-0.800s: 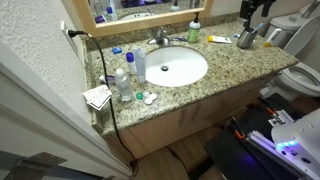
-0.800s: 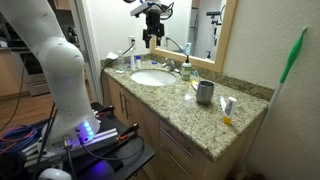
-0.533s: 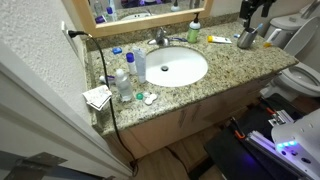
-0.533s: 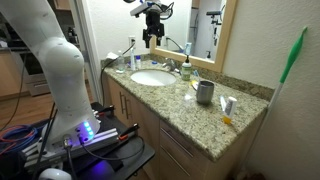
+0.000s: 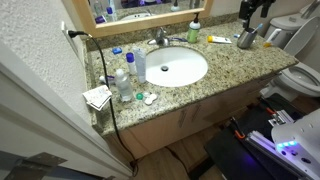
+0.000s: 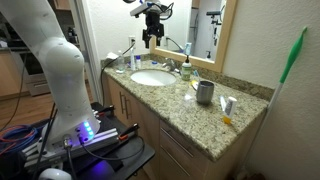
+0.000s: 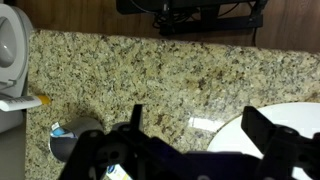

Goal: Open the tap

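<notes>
The tap (image 5: 160, 38) is a small chrome faucet behind the white oval basin (image 5: 176, 67), against the mirror; it also shows in an exterior view (image 6: 171, 62). My gripper (image 6: 151, 37) hangs high in the air above the counter, well clear of the tap, and shows at the top edge of an exterior view (image 5: 252, 10). In the wrist view its two fingers (image 7: 200, 135) are spread wide and empty over the granite, with the basin's rim (image 7: 285, 120) at the lower right. The tap is out of the wrist view.
Clear plastic bottles (image 5: 128, 70) stand beside the basin. A metal cup (image 5: 246, 38) sits further along the counter (image 6: 205, 93) (image 7: 75, 140). A green soap bottle (image 5: 194, 33) stands near the tap. A toilet (image 5: 300, 76) is past the counter's end.
</notes>
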`<state>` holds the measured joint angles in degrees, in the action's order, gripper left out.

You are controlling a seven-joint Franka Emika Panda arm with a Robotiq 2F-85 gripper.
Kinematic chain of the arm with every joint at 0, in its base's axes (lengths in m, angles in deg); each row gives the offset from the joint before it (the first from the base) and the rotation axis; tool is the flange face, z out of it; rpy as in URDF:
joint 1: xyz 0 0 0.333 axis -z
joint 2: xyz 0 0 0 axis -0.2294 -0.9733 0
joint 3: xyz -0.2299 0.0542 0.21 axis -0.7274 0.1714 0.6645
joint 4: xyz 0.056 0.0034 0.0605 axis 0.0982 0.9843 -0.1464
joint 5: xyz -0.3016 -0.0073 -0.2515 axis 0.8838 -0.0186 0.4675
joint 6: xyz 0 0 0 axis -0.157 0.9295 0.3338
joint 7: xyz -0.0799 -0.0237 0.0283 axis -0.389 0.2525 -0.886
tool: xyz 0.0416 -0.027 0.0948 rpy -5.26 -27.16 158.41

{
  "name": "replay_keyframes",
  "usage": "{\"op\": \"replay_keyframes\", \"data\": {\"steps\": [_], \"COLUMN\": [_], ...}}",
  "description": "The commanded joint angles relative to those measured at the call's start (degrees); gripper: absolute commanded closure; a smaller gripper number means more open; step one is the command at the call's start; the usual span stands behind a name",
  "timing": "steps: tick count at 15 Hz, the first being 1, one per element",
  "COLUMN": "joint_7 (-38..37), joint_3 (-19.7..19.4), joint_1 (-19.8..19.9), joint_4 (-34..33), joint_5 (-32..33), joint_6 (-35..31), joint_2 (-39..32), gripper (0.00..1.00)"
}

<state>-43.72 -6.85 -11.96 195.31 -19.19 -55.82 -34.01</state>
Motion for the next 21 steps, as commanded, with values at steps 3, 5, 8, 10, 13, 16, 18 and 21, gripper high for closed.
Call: {"op": "replay_keyframes", "data": {"steps": [3,5,8,10,13,16,18,21], "joint_7": [-3.83,-5.63,-5.75,-5.75,-6.24,-8.10,-7.96,-11.05], "joint_3": [0.58,0.81,0.80,0.77,1.01,1.89,2.19,2.51], "joint_1": [-3.40,-4.24,-4.64,-4.67,-4.80,-5.71,-6.52,-7.27], "joint_4": [-4.76,-6.91,-5.61,-5.62,-6.32,-9.12,-12.71,-19.37], "joint_5": [-7.86,-11.61,-10.71,-10.66,-9.86,-11.83,-14.20,-14.70], "joint_6": [-4.77,-6.21,-5.67,-5.63,-5.14,-9.61,-10.81,-10.85], "joint_2": [-6.31,-8.33,-6.98,-7.03,-8.05,-11.12,-13.11,-17.43], "gripper": [0.00,0.00,0.00,0.00,0.00,0.00,0.00,0.00]}}
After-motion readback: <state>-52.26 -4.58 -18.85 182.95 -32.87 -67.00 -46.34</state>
